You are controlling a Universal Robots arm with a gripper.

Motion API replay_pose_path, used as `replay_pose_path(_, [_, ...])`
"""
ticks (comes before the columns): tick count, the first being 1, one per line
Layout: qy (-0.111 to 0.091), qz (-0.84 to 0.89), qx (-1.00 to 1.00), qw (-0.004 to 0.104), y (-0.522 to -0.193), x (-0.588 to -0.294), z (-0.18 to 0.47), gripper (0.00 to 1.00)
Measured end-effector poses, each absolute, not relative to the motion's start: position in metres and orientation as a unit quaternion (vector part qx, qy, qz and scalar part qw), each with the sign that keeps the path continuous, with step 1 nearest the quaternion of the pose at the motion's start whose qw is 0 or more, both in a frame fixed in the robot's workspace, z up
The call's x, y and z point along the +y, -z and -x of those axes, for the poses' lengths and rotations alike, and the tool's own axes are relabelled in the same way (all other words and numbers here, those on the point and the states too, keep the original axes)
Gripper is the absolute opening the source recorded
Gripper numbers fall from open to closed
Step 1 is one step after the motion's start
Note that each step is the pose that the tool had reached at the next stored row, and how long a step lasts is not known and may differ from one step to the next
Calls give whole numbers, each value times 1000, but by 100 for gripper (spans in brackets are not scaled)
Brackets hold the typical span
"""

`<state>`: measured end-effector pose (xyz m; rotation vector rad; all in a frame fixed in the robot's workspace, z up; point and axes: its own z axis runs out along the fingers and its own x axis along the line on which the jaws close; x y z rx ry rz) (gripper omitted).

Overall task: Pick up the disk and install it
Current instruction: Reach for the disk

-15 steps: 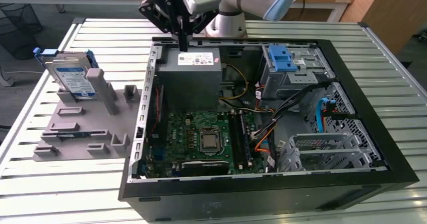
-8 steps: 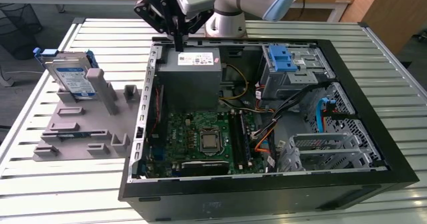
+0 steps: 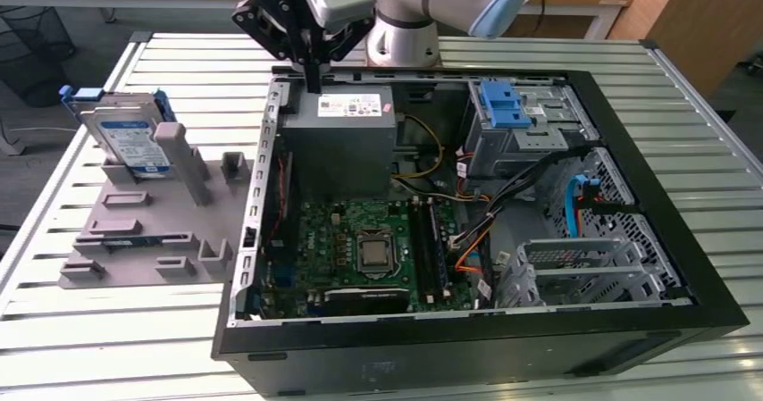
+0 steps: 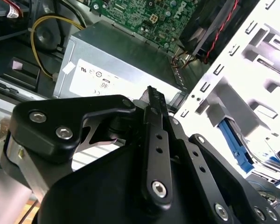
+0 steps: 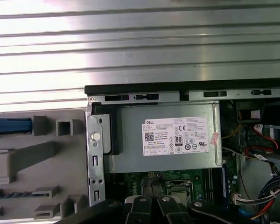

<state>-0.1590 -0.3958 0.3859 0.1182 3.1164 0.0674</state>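
One disk (image 3: pixel 125 137) stands on edge in a grey holder (image 3: pixel 143 231) on the slatted metal desk (image 3: pixel 107 338). It is to the exterior view's left of the open computer case (image 3: pixel 477 347) and apart from it. Nothing grips the disk, so it has not been picked up.

Next along, the arm's black claw (image 3: pixel 314 81) hangs over the case's far rim. It is just above the grey power-supply box (image 3: pixel 346 142) with the white sticker, which sits in the case's far corner on that same side. The claw's fingers are pressed together and hold nothing. In the second wrist view the claw (image 4: pixel 151 91) points its joined tips toward that box.

Inside the case, nearer than the box, lies the green motherboard (image 3: pixel 357 249). Toward the case's side on the exterior view's right are a drive bay with a blue latch (image 3: pixel 513 106) at the far end and a bare metal cage (image 3: pixel 584 263) at the near end.

Judged from this, the task is barely begun: both the pick-up and the installing are left.
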Motion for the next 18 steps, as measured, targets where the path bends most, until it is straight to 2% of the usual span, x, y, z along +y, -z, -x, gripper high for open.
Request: replay_pose_path(18, [-22, -38, 999, 10, -384, -396, 168, 11])
